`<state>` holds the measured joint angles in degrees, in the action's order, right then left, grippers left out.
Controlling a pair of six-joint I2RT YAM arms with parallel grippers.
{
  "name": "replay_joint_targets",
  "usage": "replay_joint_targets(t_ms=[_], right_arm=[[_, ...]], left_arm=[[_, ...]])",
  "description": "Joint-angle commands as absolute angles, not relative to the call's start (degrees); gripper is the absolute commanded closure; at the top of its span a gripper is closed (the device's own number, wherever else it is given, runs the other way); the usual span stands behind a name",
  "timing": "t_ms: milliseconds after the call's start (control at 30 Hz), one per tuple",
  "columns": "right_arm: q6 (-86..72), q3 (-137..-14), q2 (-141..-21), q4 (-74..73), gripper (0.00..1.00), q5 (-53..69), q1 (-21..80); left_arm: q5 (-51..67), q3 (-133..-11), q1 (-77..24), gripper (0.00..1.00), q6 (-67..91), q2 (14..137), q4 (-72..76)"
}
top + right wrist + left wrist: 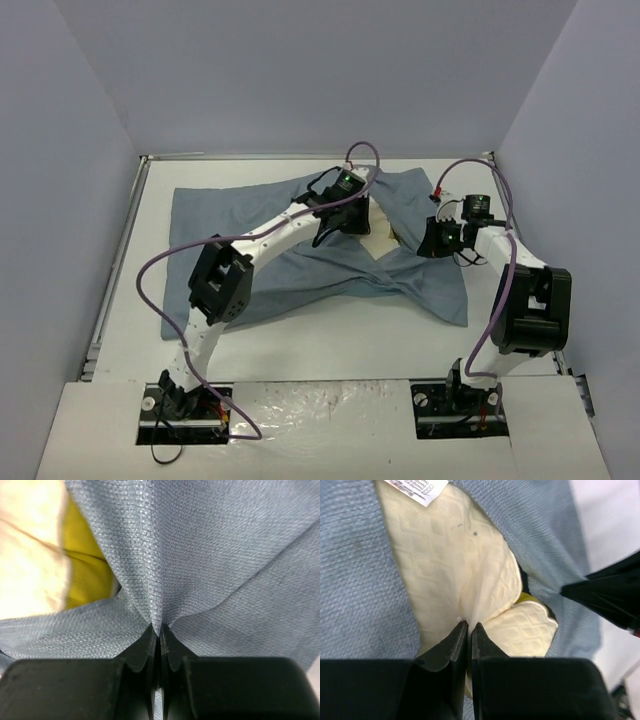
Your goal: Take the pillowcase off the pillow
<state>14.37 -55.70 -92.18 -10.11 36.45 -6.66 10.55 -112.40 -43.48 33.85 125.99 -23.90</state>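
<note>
Pinched: pillow [465, 565] in left hand [469, 630] — pillowcase [210, 555] in right hand [159, 632].

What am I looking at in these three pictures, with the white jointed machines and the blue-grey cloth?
Two white robot arms are bolted at the near edge of a white table. The wide picture comes from a fixed camera above and behind them. Each close-up comes from a camera on one arm's wrist. On the table lies a wrinkled blue-grey fabric pillowcase, with a plump cream quilted pillow showing at its opening. Each arm ends in a black two-finger pincer. The left gripper is shut on a fold of the pillow; the right gripper is shut on the pillowcase.
</note>
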Motion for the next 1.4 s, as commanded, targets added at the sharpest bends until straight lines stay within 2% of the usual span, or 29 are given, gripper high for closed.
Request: replay_joint_targets(t_ms=[0,133,200,333,500,633,833,900,1000,1100,1167,1233,1267,1367], right_arm=[[18.0,-56.3,-89.1,-12.2,1.00,38.3,-6.4],[22.8,-54.8,-85.7,-12.4,1.00,41.8,-3.4],[23.3,-54.6,-85.0,-12.3,1.00,41.1,-1.6],[22.1,-55.3,-87.2,-12.0,1.00,37.3,4.1],[16.1,-57.6,-93.9,-11.2,1.00,37.6,3.3],[12.0,-58.5,-101.7,-11.4,1.00,42.6,1.1],[14.1,-59.4,-101.5,-13.8,0.99,51.6,0.4],[17.6,-60.3,-100.3,-16.6,0.89,53.2,0.3],[20.2,-61.5,-94.4,-18.3,0.61,55.1,-3.0],[21.5,-63.1,-90.7,-20.0,0.51,56.4,-6.0],[21.8,-64.2,-89.3,-22.2,0.49,57.8,-7.5],[23.9,-65.7,-87.6,-24.2,0.36,60.0,-9.8],[24.5,-66.3,-87.0,-24.3,0.26,60.4,-10.3],[26.1,-66.4,-86.2,-24.8,0.21,61.8,-10.2]], left_arm=[[16.0,-105.8,-39.7,0.98,39.3,112.8,-12.5],[25.5,-102.8,-36.4,0.98,45.2,108.3,-2.1],[28.2,-104.1,-36.1,0.98,45.7,108.4,-2.0],[33.9,-102.3,-35.9,0.98,52.6,107.9,8.9],[40.5,-94.7,-34.2,0.98,64.8,104.3,28.8],[42.5,-86.9,-31.7,0.98,73.7,99.9,47.1],[48.5,-76.0,-31.7,0.98,81.6,96.7,64.0],[50.2,-72.7,-31.9,0.98,81.7,95.4,65.7],[52.5,-65.2,-32.7,0.98,78.9,93.2,68.1],[54.8,-58.9,-34.0,0.98,75.3,91.3,68.7],[54.9,-54.5,-34.3,0.98,74.6,90.4,69.8],[54.9,-52.3,-34.4,0.98,74.5,90.4,72.3],[54.8,-50.7,-34.3,0.98,74.9,90.5,74.2],[55.0,-48.8,-34.5,0.98,76.7,91.8,78.9]])
